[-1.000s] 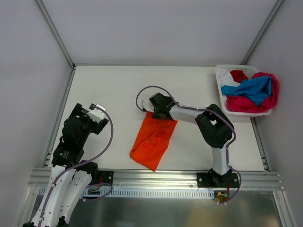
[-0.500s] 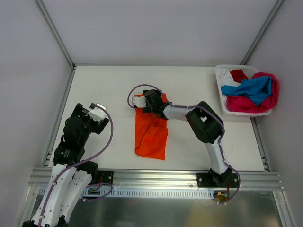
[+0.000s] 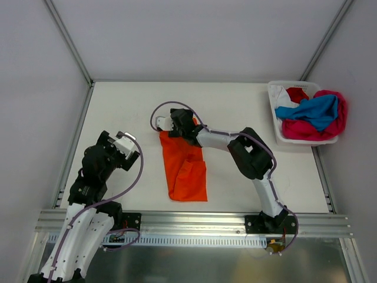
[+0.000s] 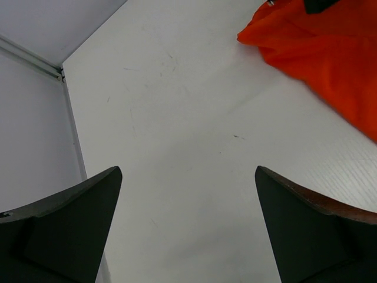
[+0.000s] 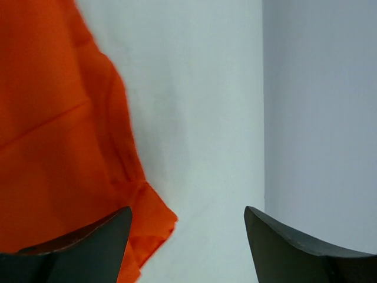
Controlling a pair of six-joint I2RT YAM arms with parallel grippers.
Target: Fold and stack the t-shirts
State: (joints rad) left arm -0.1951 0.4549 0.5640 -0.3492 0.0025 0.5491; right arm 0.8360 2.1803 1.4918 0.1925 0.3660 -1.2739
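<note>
My right gripper is open at the far end of the soft orange t-shirt. The shirt lies on the white table, its long side running back towards me. My left gripper, open too, is nearer to me.

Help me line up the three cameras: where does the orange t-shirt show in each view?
Top external: the orange t-shirt lies as a long strip at mid-table.
Left wrist: upper right corner.
Right wrist: left half, running off the left edge.
Shared landmark: the white table under it, seen in all three.
</note>
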